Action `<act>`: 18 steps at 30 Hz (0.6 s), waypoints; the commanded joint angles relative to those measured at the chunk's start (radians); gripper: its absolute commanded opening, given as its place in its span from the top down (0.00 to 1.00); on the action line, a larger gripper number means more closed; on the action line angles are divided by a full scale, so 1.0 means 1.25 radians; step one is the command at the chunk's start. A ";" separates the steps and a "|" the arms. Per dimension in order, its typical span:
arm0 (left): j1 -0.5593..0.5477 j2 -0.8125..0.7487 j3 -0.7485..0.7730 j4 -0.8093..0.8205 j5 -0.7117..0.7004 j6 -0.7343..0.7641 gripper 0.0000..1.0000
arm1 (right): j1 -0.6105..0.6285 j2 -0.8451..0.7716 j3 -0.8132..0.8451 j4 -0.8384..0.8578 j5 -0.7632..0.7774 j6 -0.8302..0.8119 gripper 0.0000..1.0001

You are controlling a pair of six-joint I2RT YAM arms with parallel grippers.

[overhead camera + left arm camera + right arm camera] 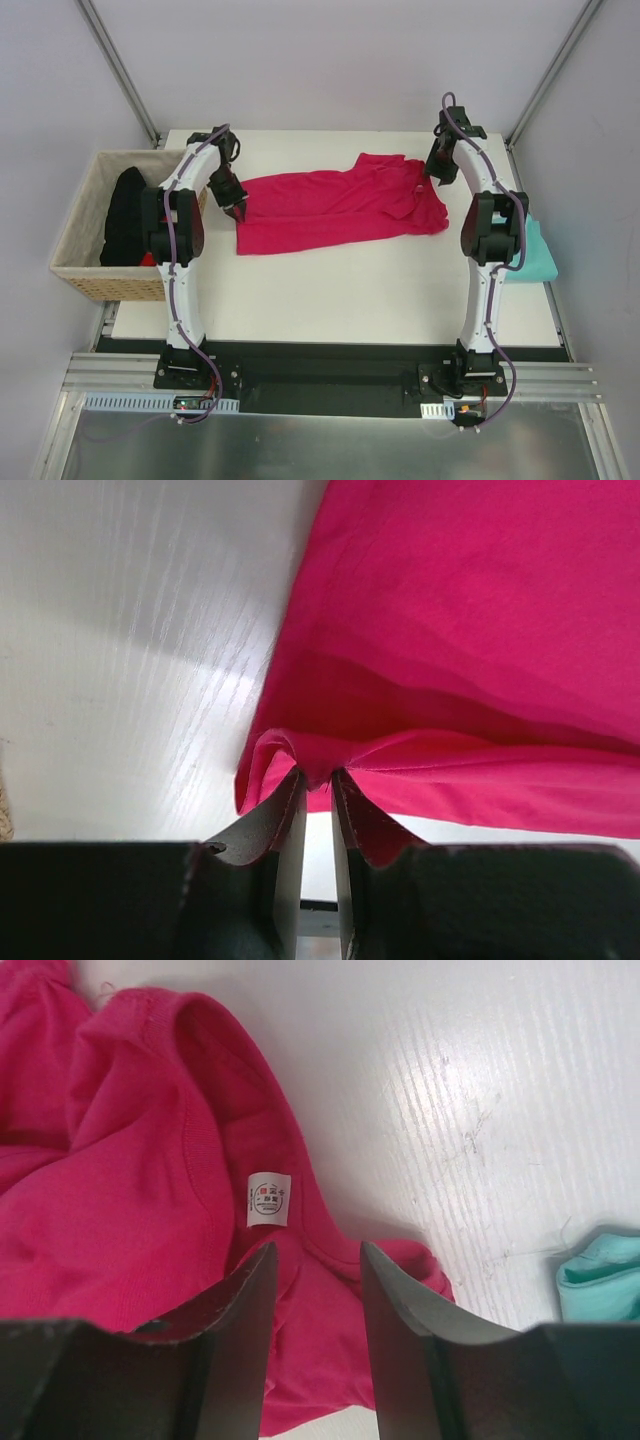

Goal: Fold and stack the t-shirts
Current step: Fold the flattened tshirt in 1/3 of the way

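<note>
The crimson-pink t-shirt (340,205) lies spread sideways across the far half of the white table (350,295). My left gripper (235,205) is at its left hem. In the left wrist view the jaws (318,775) stand a narrow gap apart, with a bunched fold of pink cloth (470,630) between the tips. My right gripper (440,170) hovers over the collar end. It is open (318,1250) just below the white neck label (269,1200), with pink cloth (120,1190) lying loose under it. The teal t-shirt (535,250) lies at the table's right edge, partly hidden behind the right arm.
A woven wicker basket (75,270) stands off the table's left side with dark clothing (127,215) inside. A corner of the teal cloth (600,1280) shows at the right of the right wrist view. Frame posts rise at the far corners.
</note>
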 commanded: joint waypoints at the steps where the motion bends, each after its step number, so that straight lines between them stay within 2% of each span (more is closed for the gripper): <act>1: 0.006 -0.054 0.038 0.019 0.020 -0.009 0.86 | -0.005 -0.113 0.029 0.017 -0.005 -0.013 0.59; 12: 0.007 -0.056 0.064 0.062 0.018 -0.028 0.85 | 0.001 -0.260 -0.116 0.050 -0.021 -0.022 0.59; 18: 0.017 -0.063 0.047 0.061 -0.011 -0.058 0.85 | 0.003 -0.296 -0.161 0.056 -0.018 -0.030 0.59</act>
